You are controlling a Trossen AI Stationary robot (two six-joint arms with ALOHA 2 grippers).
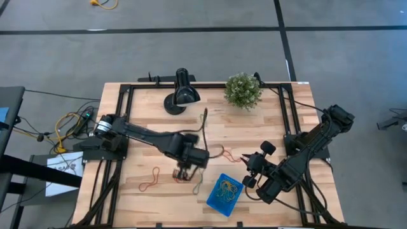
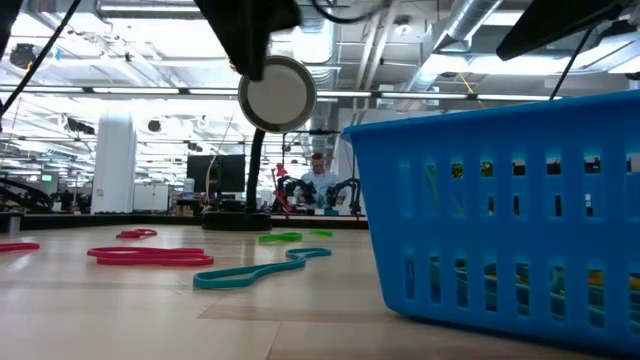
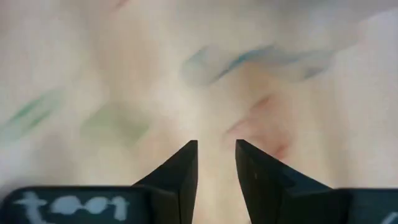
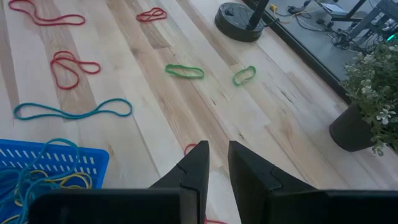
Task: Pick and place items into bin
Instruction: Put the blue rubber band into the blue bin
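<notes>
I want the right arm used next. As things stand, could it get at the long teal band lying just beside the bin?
Probably yes. The right gripper hangs just beside the bin, and the teal band lies flat on bare table just beyond the bin, nothing lying on it. The left gripper working nearby could crowd it.

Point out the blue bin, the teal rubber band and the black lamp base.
blue bin (image 4: 93, 160): right wrist view, on its slotted side wall near the corner.
teal rubber band (image 4: 71, 111): right wrist view, on the pinched middle of the loop.
black lamp base (image 4: 239, 14): right wrist view, on the round foot's top.
</notes>
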